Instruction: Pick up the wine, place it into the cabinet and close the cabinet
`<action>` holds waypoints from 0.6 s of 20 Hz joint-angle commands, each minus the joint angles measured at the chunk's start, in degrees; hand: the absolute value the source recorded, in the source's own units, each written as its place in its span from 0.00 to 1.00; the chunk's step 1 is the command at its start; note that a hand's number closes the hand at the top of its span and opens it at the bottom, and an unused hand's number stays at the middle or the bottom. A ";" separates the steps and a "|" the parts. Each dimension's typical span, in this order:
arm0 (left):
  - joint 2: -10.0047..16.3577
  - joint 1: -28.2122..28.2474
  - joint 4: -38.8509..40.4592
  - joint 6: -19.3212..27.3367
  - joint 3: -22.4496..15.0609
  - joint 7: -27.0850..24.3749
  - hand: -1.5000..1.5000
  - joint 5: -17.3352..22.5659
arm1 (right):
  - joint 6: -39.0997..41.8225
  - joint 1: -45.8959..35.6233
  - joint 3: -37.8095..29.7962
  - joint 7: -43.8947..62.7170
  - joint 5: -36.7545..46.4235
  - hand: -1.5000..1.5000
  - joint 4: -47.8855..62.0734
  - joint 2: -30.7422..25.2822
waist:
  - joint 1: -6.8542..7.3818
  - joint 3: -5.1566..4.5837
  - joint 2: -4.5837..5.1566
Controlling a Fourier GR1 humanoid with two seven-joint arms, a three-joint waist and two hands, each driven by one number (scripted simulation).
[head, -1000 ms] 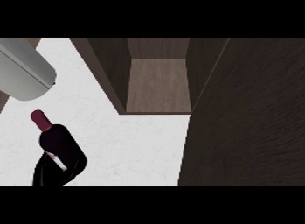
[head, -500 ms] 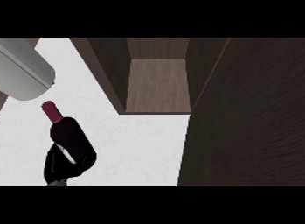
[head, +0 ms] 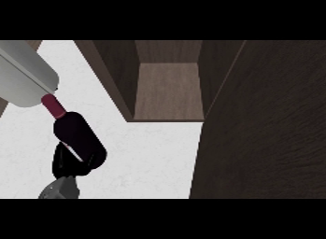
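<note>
At the far left a pale grey rounded cylinder (head: 17, 70) slants in from the upper corner, and its blunt end meets the red-capped neck (head: 53, 106) of the dark glass wine bottle (head: 75, 130). The bottle leans with its neck toward the upper left and its body toward the lower right. The black robot hand (head: 67, 163) is curled round the bottle's lower end, and its grey forearm (head: 58, 190) comes in at the lower edge. Whether the bottle touches the white speckled worktop (head: 152, 158) cannot be told. To the right stands the open dark brown wooden cabinet (head: 169, 91), and the bottle is outside it, to the left of its opening. A broad dark wooden panel (head: 275, 126) fills the right side.
</note>
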 commanded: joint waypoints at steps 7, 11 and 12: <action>-4.64 6.44 -19.03 6.46 -11.22 7.35 1.00 0.31 | -1.77 -1.94 0.17 5.91 -2.67 0.00 -4.92 0.20 | 0.36 0.04 -0.22; -4.70 8.94 -26.67 8.65 -14.88 14.20 1.00 2.59 | -0.55 -1.78 -2.53 3.11 -5.37 0.00 -2.76 0.07 | 0.32 0.05 -0.14; -4.70 10.68 -30.14 11.42 -19.48 13.47 1.00 4.09 | -0.12 0.99 -1.81 5.06 -4.71 0.00 -5.80 -0.60 | 0.20 0.05 -0.24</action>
